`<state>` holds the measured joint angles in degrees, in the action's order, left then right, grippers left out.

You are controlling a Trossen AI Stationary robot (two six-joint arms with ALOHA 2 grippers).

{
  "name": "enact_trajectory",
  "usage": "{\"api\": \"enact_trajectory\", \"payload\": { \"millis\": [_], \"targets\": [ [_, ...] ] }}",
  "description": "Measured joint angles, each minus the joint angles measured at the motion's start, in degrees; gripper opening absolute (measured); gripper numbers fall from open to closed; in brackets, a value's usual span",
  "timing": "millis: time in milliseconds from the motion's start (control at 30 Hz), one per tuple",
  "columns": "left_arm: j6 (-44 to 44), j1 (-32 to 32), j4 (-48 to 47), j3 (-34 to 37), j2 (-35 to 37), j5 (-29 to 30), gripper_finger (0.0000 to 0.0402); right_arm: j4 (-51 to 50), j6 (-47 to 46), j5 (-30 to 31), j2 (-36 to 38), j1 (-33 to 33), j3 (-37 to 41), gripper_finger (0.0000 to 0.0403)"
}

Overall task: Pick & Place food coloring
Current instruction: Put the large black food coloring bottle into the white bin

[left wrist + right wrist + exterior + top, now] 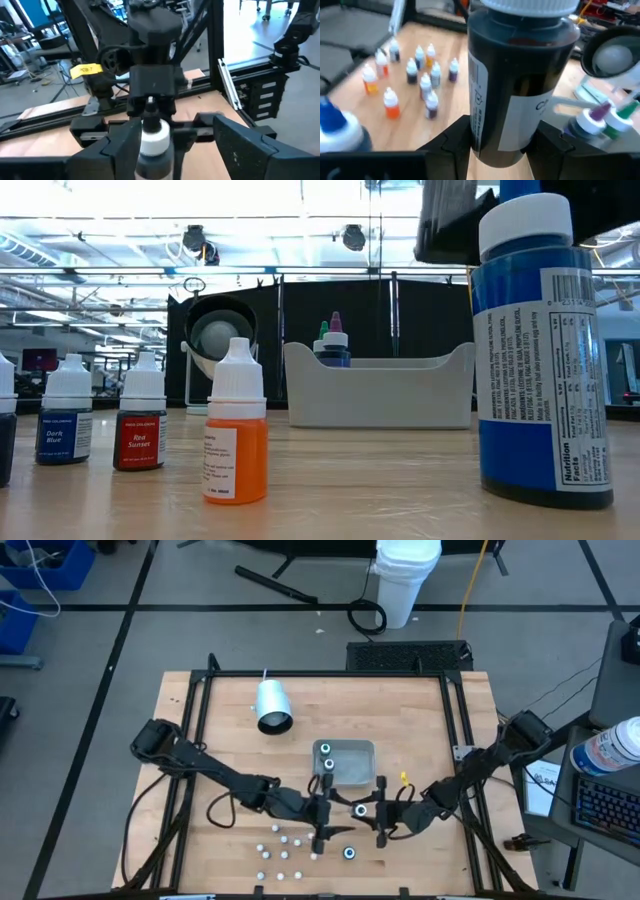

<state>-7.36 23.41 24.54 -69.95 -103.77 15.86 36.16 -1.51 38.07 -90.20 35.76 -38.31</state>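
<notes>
From above, both grippers meet just below the tray (pixel 345 762), small bottles (pixel 280 852) clustered to their left. At table level, an orange bottle (pixel 236 425) stands beside red and dark blue ones. Left gripper (pixel 170 145) spread around a white-capped bottle (pixel 154 142). Right gripper (pixel 502 137) clamps a dark bottle (pixel 517 75).

Left gripper (pixel 322 840) spread wide — right gripper (pixel 381 825) clamped, mid-table.

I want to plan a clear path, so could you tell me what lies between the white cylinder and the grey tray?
Nothing: the high view shows only bare wood between the white cylinder and the grey tray.
</notes>
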Motion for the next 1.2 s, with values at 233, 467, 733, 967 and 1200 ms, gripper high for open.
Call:
{"api": "enact_trajectory", "payload": {
  "millis": [233,467,733,967,1200],
  "targets": [
    [1.72,-1.95,-0.36,0.02,-1.28,-1.63,0.0234,4.12,0.70,-2.30,-2.99,-1.72,0.00,0.0142],
    [1.70,-2.73,-0.76,0.00,-1.93,-3.55,0.0198,5.96,0.89,-3.85,-3.18,-1.68,-0.01,0.0145],
    [1.26,-3.51,-1.14,0.00,-2.11,-6.46,0.0122,5.51,0.93,-3.83,-3.18,-1.66,-0.39,0.0147],
    [-0.92,-3.51,-1.19,0.00,-2.11,-7.66,0.0122,5.51,1.26,-3.68,-3.18,-1.66,-0.39,0.0146],
    [-1.88,-3.40,-1.75,0.00,-2.02,-8.83,0.0123,5.77,2.23,-4.07,-3.18,-1.66,-0.39,0.0179]
  ]
}}
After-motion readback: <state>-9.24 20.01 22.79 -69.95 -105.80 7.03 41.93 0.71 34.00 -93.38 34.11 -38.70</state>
